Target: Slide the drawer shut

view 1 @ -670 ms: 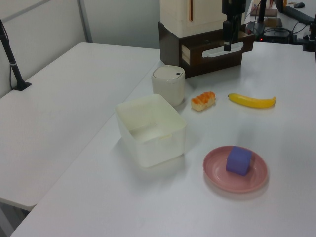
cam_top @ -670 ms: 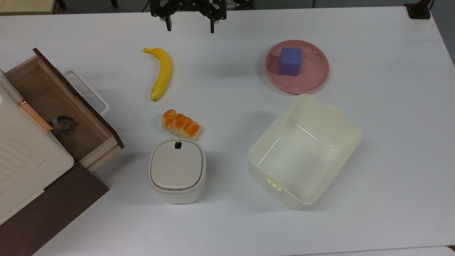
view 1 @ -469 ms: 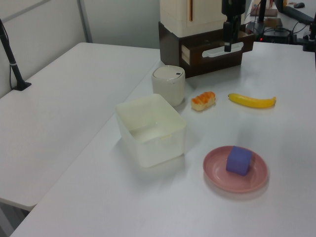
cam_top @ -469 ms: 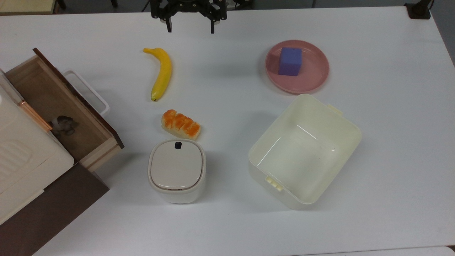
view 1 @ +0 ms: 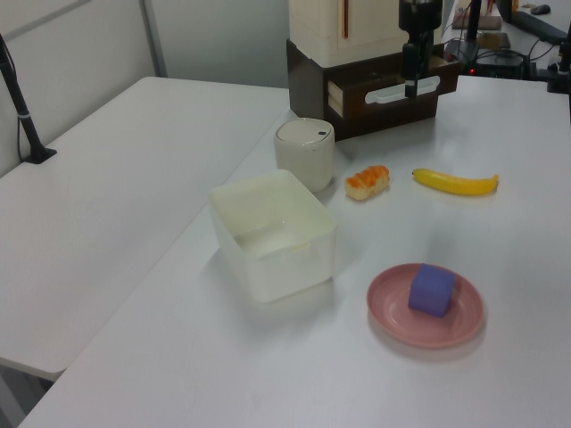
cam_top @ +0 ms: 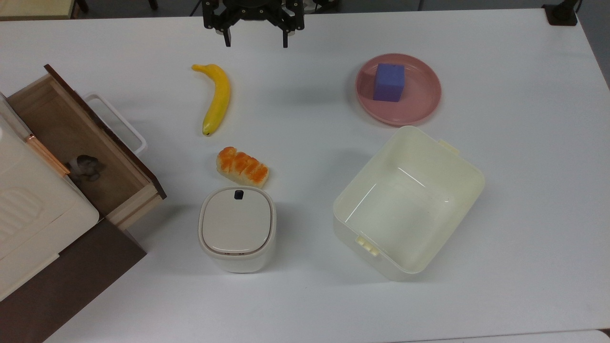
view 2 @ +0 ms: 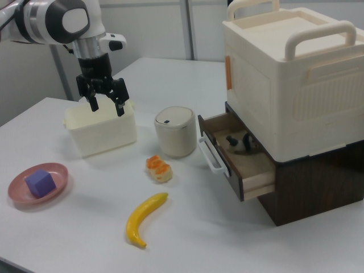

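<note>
My claw (cam_top: 256, 43) is hanging wide open with nothing in it, well apart from the drawer (cam_top: 81, 138). That drawer is pulled out of the dark cabinet (view 2: 318, 187) at the top view's left edge, white handle (view 2: 209, 154) facing the banana (cam_top: 215, 99).

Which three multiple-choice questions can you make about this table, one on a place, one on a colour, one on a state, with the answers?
1. Where is the purple block?
A. on the pink plate
B. in the cream bin
C. in the drawer

2. What colour is the drawer handle?
A. black
B. white
C. orange

3. How is the drawer?
A. shut
B. pulled out
C. lifted off the cabinet

Answers:
1. A, the block sits on the plate in the top view.
2. B, a white loop is on the dark front panel.
3. B, its wooden inside shows, and the open tool is far from it.
</note>
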Available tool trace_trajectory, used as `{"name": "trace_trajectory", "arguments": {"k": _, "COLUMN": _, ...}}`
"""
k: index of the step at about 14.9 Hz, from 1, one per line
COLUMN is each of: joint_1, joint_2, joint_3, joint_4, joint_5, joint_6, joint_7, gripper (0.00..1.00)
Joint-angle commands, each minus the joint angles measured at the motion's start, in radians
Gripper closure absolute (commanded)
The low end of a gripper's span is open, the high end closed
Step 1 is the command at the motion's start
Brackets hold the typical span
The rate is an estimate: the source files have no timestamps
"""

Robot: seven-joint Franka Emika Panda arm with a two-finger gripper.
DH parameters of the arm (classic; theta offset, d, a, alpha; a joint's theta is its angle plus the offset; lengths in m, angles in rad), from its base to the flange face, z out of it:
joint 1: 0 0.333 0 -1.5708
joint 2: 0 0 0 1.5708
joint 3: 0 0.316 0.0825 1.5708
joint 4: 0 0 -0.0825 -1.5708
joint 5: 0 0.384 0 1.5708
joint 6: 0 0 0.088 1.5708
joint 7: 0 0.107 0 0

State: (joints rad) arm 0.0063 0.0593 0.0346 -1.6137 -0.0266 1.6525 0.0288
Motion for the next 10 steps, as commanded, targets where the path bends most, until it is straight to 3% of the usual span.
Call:
{"name": "trace_trajectory", "arguments": {"k": 1, "joint_1": 0.021, "joint_2": -0.016, "joint_3": -0.019, "joint_4": -0.014, "joint_5": 0.004, "joint_6": -0.014, "joint_7": -0.02, "gripper": 0.0}}
{"name": "trace_trajectory", "arguments": {"k": 5, "joint_1": 0.023, "joint_2": -0.015, "joint_3": -0.019, "joint_4": -0.014, "joint_5": -0.004, "joint_6": -0.013, "joint_7": -0.018, "gripper": 0.0}}
{"name": "trace_trajectory", "arguments": {"k": 6, "joint_1": 0.021, "joint_2": -0.016, "joint_3": -0.019, "joint_4": -0.014, "joint_5": -0.004, "joint_6": -0.013, "joint_7": -0.017, "gripper": 0.07}}
{"name": "trace_trajectory", "arguments": {"k": 9, "joint_1": 0.014, "joint_2": -0.012, "joint_3": -0.025, "joint_4": -0.015, "joint_5": -0.004, "joint_6": -0.007, "joint_7": -0.024, "gripper": 0.73}}
{"name": "trace_trajectory", "arguments": {"k": 10, "joint_1": 0.014, "joint_2": -0.012, "joint_3": -0.025, "joint_4": -0.015, "joint_5": -0.004, "joint_6": -0.005, "joint_7": -0.026, "gripper": 0.87}}
